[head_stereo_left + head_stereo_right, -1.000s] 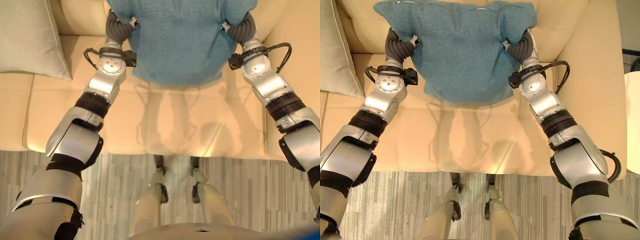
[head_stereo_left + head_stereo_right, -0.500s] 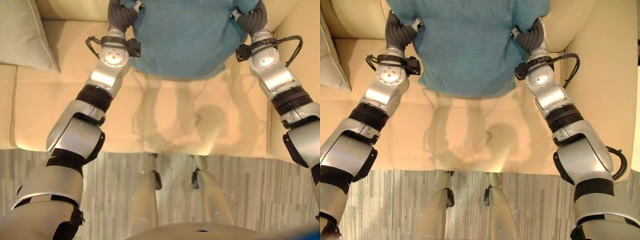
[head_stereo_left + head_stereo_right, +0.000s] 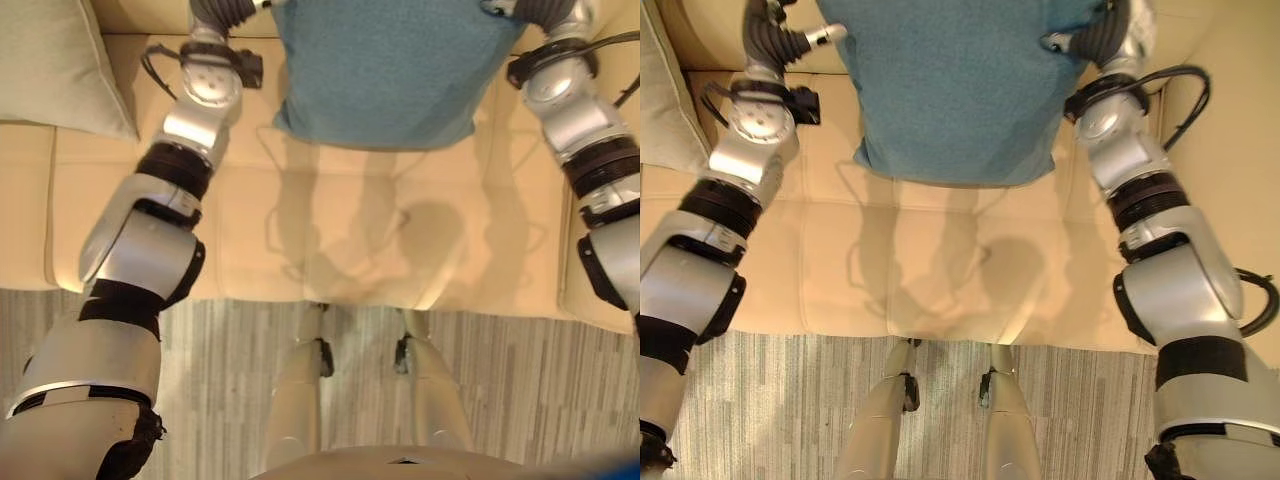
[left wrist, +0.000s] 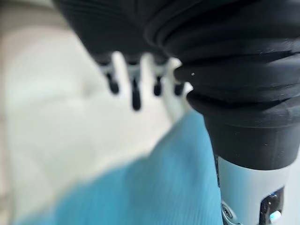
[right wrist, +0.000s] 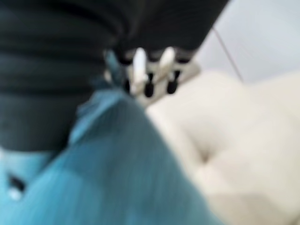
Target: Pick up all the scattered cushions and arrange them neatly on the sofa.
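Note:
A teal cushion (image 3: pixel 385 70) stands upright against the backrest of the cream sofa (image 3: pixel 330 230), its lower edge on the seat. My left hand (image 3: pixel 775 40) is at its left edge and my right hand (image 3: pixel 1110 30) at its right edge, with the cushion between them. In the left wrist view the fingers (image 4: pixel 135 89) reach straight out past the teal cloth (image 4: pixel 154 187) toward the sofa. In the right wrist view the fingers (image 5: pixel 140 70) are also straight, lying along the cushion (image 5: pixel 117 178). Both hands are open.
A beige cushion (image 3: pixel 55 60) leans on the sofa at the left. The sofa's right armrest (image 3: pixel 1230 150) rises close to my right arm. Grey striped flooring (image 3: pixel 520 370) runs along the sofa's front edge.
Both arms have reached further forward, carrying the teal cushion deeper toward the backrest. The view has shifted with the lean.

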Controlling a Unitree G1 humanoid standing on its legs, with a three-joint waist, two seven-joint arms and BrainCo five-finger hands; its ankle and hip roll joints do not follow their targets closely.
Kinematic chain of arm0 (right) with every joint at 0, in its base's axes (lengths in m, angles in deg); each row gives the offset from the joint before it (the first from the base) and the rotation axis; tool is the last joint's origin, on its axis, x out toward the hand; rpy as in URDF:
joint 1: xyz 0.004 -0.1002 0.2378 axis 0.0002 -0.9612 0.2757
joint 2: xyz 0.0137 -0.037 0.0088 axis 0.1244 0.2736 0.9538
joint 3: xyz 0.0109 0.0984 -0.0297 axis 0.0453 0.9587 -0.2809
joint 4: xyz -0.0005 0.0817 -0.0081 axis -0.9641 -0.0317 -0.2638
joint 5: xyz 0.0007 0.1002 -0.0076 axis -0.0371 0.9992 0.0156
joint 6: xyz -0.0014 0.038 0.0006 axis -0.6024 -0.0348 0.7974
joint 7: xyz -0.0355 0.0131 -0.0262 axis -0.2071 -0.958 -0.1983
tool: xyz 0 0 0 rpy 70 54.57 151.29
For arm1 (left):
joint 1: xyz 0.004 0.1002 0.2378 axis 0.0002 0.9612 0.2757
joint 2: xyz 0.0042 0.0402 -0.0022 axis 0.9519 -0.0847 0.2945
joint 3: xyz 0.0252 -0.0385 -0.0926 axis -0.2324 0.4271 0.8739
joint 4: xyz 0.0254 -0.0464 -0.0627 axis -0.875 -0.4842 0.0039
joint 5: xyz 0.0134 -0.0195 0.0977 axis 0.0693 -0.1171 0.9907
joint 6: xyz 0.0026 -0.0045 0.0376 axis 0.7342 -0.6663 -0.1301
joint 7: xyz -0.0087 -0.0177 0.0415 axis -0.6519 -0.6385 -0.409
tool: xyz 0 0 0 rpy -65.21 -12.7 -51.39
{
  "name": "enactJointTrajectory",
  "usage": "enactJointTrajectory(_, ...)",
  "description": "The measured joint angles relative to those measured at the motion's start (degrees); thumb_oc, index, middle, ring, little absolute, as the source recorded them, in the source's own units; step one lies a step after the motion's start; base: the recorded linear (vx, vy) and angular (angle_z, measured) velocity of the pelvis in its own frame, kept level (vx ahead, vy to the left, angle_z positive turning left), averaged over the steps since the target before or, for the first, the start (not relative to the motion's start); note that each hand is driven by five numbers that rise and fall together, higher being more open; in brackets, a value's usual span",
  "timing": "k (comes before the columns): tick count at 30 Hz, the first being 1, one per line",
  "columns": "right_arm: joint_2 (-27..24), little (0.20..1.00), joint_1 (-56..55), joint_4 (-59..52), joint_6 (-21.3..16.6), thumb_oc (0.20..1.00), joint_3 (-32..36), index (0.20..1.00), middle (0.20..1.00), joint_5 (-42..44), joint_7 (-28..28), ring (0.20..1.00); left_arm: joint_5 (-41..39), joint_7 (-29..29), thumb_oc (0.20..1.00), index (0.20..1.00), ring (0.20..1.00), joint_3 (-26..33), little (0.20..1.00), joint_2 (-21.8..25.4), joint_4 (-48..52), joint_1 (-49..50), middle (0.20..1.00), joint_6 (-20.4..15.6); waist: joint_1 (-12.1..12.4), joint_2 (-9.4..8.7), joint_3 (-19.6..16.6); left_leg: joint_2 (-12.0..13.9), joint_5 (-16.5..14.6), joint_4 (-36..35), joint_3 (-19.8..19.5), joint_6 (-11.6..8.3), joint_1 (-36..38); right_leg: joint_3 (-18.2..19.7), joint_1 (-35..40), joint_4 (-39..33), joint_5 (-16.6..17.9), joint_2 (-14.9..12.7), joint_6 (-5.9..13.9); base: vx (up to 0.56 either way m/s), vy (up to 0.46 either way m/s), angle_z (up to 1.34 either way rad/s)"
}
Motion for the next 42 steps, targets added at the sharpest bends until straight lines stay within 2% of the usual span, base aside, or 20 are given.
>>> enactJointTrajectory(6, -6.4, 1.000, -0.5, 0.3, 0.7, 1.000, 0.4, 1.000, 1.000, 0.1, 0.1, 1.000, 0.3, 0.2, 1.000, 1.000, 1.000, 0.3, 1.000, 4.4, 1.5, 1.4, 1.000, 0.7, 0.1, 0.01, 0.0, -0.1, 0.0, 0.0, -1.0, 0.00, 2.2, -1.1, 3.1, 0.0, -0.9, 0.0, 0.46, 0.04, 0.000, 0.11)
enactJointTrajectory(9, -8.4, 1.000, -6.5, -3.6, 0.5, 1.000, 5.9, 1.000, 1.000, 0.3, 0.1, 1.000, 0.2, 0.6, 1.000, 1.000, 1.000, 5.3, 1.000, 6.2, 8.1, 8.7, 1.000, 0.8, -0.1, -0.02, 0.0, -0.3, -0.5, 0.0, -1.0, -0.61, 5.6, -1.2, 6.6, -0.1, -1.7, -0.1, 1.10, 0.06, 0.005, 0.05)
enactJointTrajectory(12, -10.0, 1.000, -19.6, -12.0, -0.3, 1.000, 12.7, 1.000, 1.000, 0.7, -0.3, 1.000, 0.3, 1.6, 1.000, 1.000, 1.000, 11.8, 1.000, 7.2, 18.9, 21.5, 1.000, 0.4, -0.1, -0.12, -0.1, 0.0, -3.1, 0.0, -1.0, -1.17, 10.4, -1.2, 11.3, 0.0, -3.0, 0.0, 1.11, 0.07, -0.009, -0.03)
enactJointTrajectory(14, -10.0, 1.000, -36.4, -22.3, -1.4, 1.000, 21.7, 1.000, 1.000, 0.7, -1.7, 1.000, 0.2, 3.2, 1.000, 1.000, 1.000, 19.3, 1.000, 5.9, 30.0, 37.5, 1.000, -0.5, -0.3, -0.23, -0.9, 0.0, -4.5, 0.0, -0.9, -1.18, 13.7, -1.6, 14.6, 0.0, -4.1, 0.0, 1.15, 0.10, -0.014, -0.02)
enactJointTrajectory(15, -9.7, 1.000, -42.2, -24.2, -1.4, 1.000, 23.1, 1.000, 1.000, 0.7, -2.3, 1.000, 0.2, 3.7, 1.000, 1.000, 1.000, 20.7, 1.000, 5.7, 31.9, 43.3, 1.000, -0.5, -0.4, -0.42, -1.8, 0.0, -4.8, 0.0, -0.9, -1.11, 14.5, -1.6, 15.4, 0.0, -4.4, 0.1, 1.04, 0.12, -0.019, -0.01)
enactJointTrajectory(16, -8.2, 1.000, -48.5, -26.6, -1.4, 1.000, 26.4, 1.000, 1.000, 0.6, -3.5, 1.000, 0.3, 4.6, 1.000, 1.000, 1.000, 23.0, 1.000, 4.1, 34.0, 49.2, 1.000, -0.4, -0.5, -0.44, -3.0, 0.0, -5.0, 0.0, -0.9, -1.13, 14.6, -1.6, 15.6, -0.1, -4.7, 0.1, 0.96, 0.14, -0.014, 0.02)
enactJointTrajectory(17, -5.1, 1.000, -55.2, -31.9, -2.2, 1.000, 33.7, 1.000, 1.000, 0.4, -4.5, 1.000, 0.4, 5.7, 1.000, 1.000, 1.000, 28.5, 1.000, 1.0, 38.2, 55.9, 1.000, -0.5, -0.5, -0.50, -3.4, 0.0, -5.2, 0.0, -1.0, -1.09, 15.7, -2.0, 17.1, -0.6, -4.9, 0.1, 0.96, 0.08, -0.015, 0.12)
enactJointTrajectory(18, -0.9, 1.000, -62.6, -35.4, -3.3, 1.000, 38.6, 1.000, 1.000, 0.4, -5.0, 1.000, 0.4, 6.4, 1.000, 1.000, 1.000, 32.4, 1.000, -3.7, 41.1, 62.4, 1.000, -0.9, -0.8, -0.76, -3.4, -0.1, -5.2, 0.0, -1.0, -1.06, 17.8, -2.5, 20.0, -1.7, -4.9, 0.0, 0.86, 0.08, -0.003, 0.18)
enactJointTrajectory(21, 3.9, 1.000, -70.7, -33.9, -3.7, 1.000, 37.4, 1.000, 1.000, 0.1, -8.1, 1.000, 0.6, 7.9, 1.000, 1.000, 1.000, 31.8, 1.000, -7.7, 38.9, 71.8, 1.000, 0.2, -0.9, -1.54, -4.6, -0.1, -6.0, -0.1, -1.0, -1.45, 22.2, -3.2, 24.8, -1.9, -6.5, 0.0, 0.68, 0.06, -0.009, 0.12)
enactJointTrajectory(23, 7.8, 1.000, -75.9, -32.1, -4.9, 1.000, 37.2, 1.000, 1.000, 0.0, -11.6, 1.000, 2.7, 11.4, 1.000, 1.000, 1.000, 31.4, 1.000, -10.4, 37.6, 79.9, 1.000, 1.1, -0.7, -1.75, -6.2, 0.6, -6.8, -0.1, -1.0, -1.46, 24.2, -3.6, 27.0, -1.9, -7.1, 0.5, 0.81, 0.05, 0.008, 0.04)
enactJointTrajectory(27, 12.6, 1.000, -80.2, -28.3, -6.1, 1.000, 37.4, 1.000, 1.000, -1.3, -14.8, 1.000, 4.7, 14.4, 1.000, 1.000, 1.000, 32.7, 1.000, -14.6, 28.4, 85.2, 1.000, 2.3, -0.7, -1.64, -7.7, 0.9, -7.6, -0.1, -0.8, -1.29, 27.5, -3.7, 30.3, -1.9, -7.5, 0.8, 0.93, 0.00, 0.000, 0.00)
enactJointTrajectory(30, 14.6, 1.000, -84.9, -22.3, -6.1, 1.000, 35.9, 1.000, 1.000, -2.2, -17.4, 1.000, 6.6, 16.8, 1.000, 1.000, 1.000, 31.5, 1.000, -17.8, 18.9, 90.1, 1.000, 4.3, -0.6, -1.30, -10.7, 0.9, -8.8, -0.4, -0.8, -1.29, 30.1, -3.9, 33.0, -1.9, -8.6, 0.8, 1.06, -0.04, -0.007, 0.02)
enactJointTrajectory(32, 15.6, 1.000, -85.7, -15.3, -6.4, 1.000, 35.0, 1.000, 1.000, -2.2, -18.8, 1.000, 8.2, 18.3, 1.000, 1.000, 1.000, 31.4, 1.000, -21.1, 7.7, 91.4, 1.000, 5.4, -0.8, -0.68, -12.2, 0.9, -8.7, -0.4, -0.9, -1.28, 30.5, -3.9, 33.5, -1.9, -8.4, 0.8, 0.94, -0.08, -0.034, 0.02)
enactJointTrajectory(34, 16.7, 1.000, -85.4, -4.6, -6.4, 1.000, 29.8, 1.000, 1.000, -2.3, -19.8, 1.000, 12.0, 18.9, 1.000, 1.000, 1.000, 31.2, 1.000, -23.2, -9.2, 90.0, 1.000, 6.1, -1.1, -0.70, -13.6, 1.3, -8.7, -0.4, -0.9, -1.25, 32.3, -3.9, 35.3, -2.1, -8.6, 1.1, 0.79, -0.09, -0.061, 0.00)
enactJointTrajectory(36, 17.4, 1.000, -85.3, 2.8, -6.3, 1.000, 25.5, 1.000, 1.000, -3.8, -21.3, 1.000, 15.9, 18.9, 1.000, 1.000, 1.000, 31.1, 1.000, -23.3, -20.4, 88.6, 1.000, 7.4, -1.1, -0.73, -14.5, 2.0, -8.8, -0.4, -0.9, -1.03, 33.0, -3.9, 35.9, -2.0, -8.6, 1.7, 0.61, -0.07, -0.096, -0.03)
enactJointTrajectory(37, 17.4, 1.000, -85.5, 5.5, -5.8, 1.000, 25.0, 1.000, 1.000, -4.5, -21.5, 1.000, 17.9, 18.8, 1.000, 1.000, 1.000, 31.1, 1.000, -23.2, -22.2, 88.9, 1.000, 7.9, -1.0, -0.52, -14.6, 2.4, -8.8, -0.4, -0.8, -1.02, 33.7, -3.9, 36.6, -1.9, -8.6, 2.2, 0.38, -0.13, -0.167, 0.00)
enactJointTrajectory(39, 17.4, 1.000, -85.5, 10.1, -5.8, 1.000, 25.1, 1.000, 1.000, -4.4, -21.6, 1.000, 18.7, 18.7, 1.000, 1.000, 1.000, 30.0, 1.000, -22.8, -19.4, 88.5, 1.000, 8.2, 0.3, 0.04, -14.3, 3.6, -8.4, -0.4, -1.4, -1.67, 33.7, -4.2, 37.4, -1.2, -9.0, 3.8, -0.75, -0.21, -0.193, 0.38)
enactJointTrajectory(40, 17.6, 1.000, -85.8, 12.7, -5.3, 1.000, 25.0, 1.000, 1.000, -4.0, -22.0, 1.000, 19.5, 18.7, 1.000, 1.000, 1.000, 28.7, 1.000, -22.3, -16.9, 87.0, 1.000, 8.0, -0.1, 0.64, -13.9, 4.4, -7.7, 0.3, -4.4, -2.71, 31.8, -5.8, 36.9, 0.2, -10.2, 5.2, -2.52, -0.22, -0.139, 1.20)
enactJointTrajectory(41, 17.7, 1.000, -86.0, 13.1, -4.8, 1.000, 25.1, 1.000, 1.000, -3.4, -22.5, 1.000, 19.7, 18.7, 1.000, 1.000, 1.000, 28.8, 1.000, -22.0, -15.4, 84.8, 1.000, 7.8, 0.0, 0.64, -12.7, 6.2, -8.0, 0.4, -4.4, -3.29, 29.9, -6.8, 36.5, 0.4, -11.3, 6.9, -4.23, -0.23, -0.072, 1.28)
enactJointTrajectory(42, 17.9, 1.000, -85.4, 13.4, -4.9, 1.000, 25.0, 1.000, 1.000, -3.3, -22.6, 1.000, 20.1, 18.7, 1.000, 1.000, 1.000, 28.7, 1.000, -21.9, -14.9, 83.5, 1.000, 7.9, 0.2, 0.09, -11.2, 7.5, -10.8, 0.5, -2.1, -5.57, 29.5, -7.3, 36.1, 0.7, -11.5, 7.7, -5.19, -0.27, -0.044, 0.92)
